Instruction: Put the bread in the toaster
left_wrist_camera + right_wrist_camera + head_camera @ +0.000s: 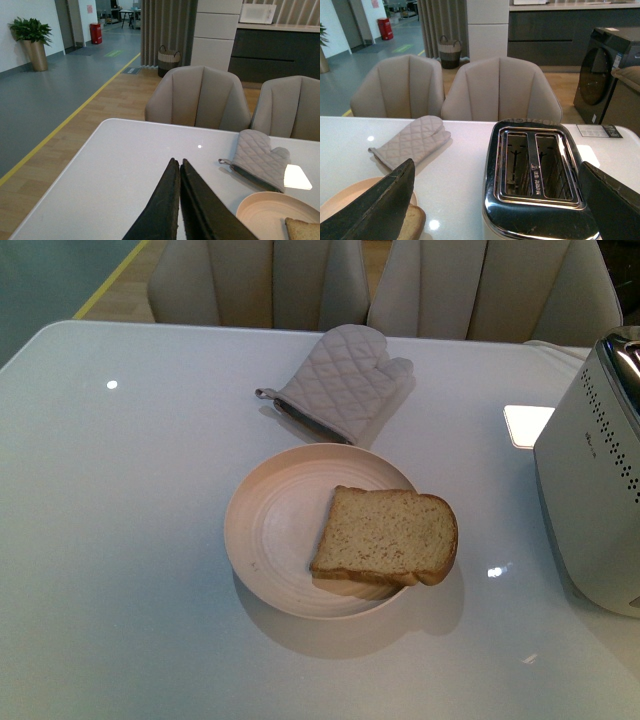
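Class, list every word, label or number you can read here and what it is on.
Nothing is legible.
toaster: marking on the strip between its slots, blurred.
toaster side, front view: small logo, too small.
white card: print too small.

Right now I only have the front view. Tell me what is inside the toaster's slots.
Observer: Nothing. The right wrist view looks down on the toaster, and both slots are empty.
Operator: Report the right hand.
Observer: The right hand is open, fingers wide apart, with the toaster's chrome top showing between them.
Operator: Now the left hand.
Observer: The left hand is shut on nothing, fingers pressed together, over the table beside the cream plate.
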Controlling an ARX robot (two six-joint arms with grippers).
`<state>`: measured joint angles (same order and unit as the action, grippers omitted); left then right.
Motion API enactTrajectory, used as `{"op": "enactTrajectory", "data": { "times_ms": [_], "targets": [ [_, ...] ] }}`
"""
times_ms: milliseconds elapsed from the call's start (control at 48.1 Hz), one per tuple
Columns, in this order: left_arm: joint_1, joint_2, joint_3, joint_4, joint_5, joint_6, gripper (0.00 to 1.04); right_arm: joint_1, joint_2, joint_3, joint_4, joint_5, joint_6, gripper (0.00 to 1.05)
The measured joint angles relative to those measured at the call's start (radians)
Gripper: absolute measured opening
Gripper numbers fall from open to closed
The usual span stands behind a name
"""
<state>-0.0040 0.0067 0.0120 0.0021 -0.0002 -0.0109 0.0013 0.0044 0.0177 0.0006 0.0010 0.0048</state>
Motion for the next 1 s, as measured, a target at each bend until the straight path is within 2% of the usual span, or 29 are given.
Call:
{"op": "enactTrajectory", "data": {
  "times_ms": [104,187,250,291,354,479,624,749,895,999],
  "targets": [
    [0.000,0.000,0.000,0.000,0.000,0.000,0.33,0.000,0.000,0.000,0.000,0.000,0.000,0.96],
    [0.000,0.000,0.000,0.000,0.000,0.000,0.44,0.007,0.010,0.004,-0.014,0.025,0.008,0.96],
    [0.000,-0.001,0.000,-0.001,-0.001,0.000,0.60,0.114,0.175,0.106,-0.272,0.313,0.108,0.96],
    [0.000,-0.002,0.000,-0.001,0.000,0.000,0.69,0.166,0.269,0.129,-0.329,0.395,0.147,0.96],
    [0.000,-0.002,0.000,-0.001,0.000,0.000,0.81,0.212,0.372,0.138,-0.300,0.409,0.185,0.96],
    [0.000,-0.002,0.000,-0.001,0.000,0.000,0.99,0.254,0.544,0.187,-0.187,0.365,0.240,0.96],
    [0.000,-0.002,0.000,-0.002,0.000,0.002,0.98,0.302,0.797,0.270,-0.044,0.303,0.319,0.96],
    [0.000,-0.002,0.000,-0.002,0.000,0.002,0.98,0.337,1.104,0.371,0.064,0.204,0.454,0.96],
    [0.000,-0.002,0.000,-0.002,0.000,0.002,0.98,0.343,1.425,0.462,0.205,0.094,0.607,0.96],
    [0.000,-0.002,0.000,-0.002,0.000,0.002,0.98,0.337,1.649,0.499,0.330,0.041,0.655,0.96]
  ]
}}
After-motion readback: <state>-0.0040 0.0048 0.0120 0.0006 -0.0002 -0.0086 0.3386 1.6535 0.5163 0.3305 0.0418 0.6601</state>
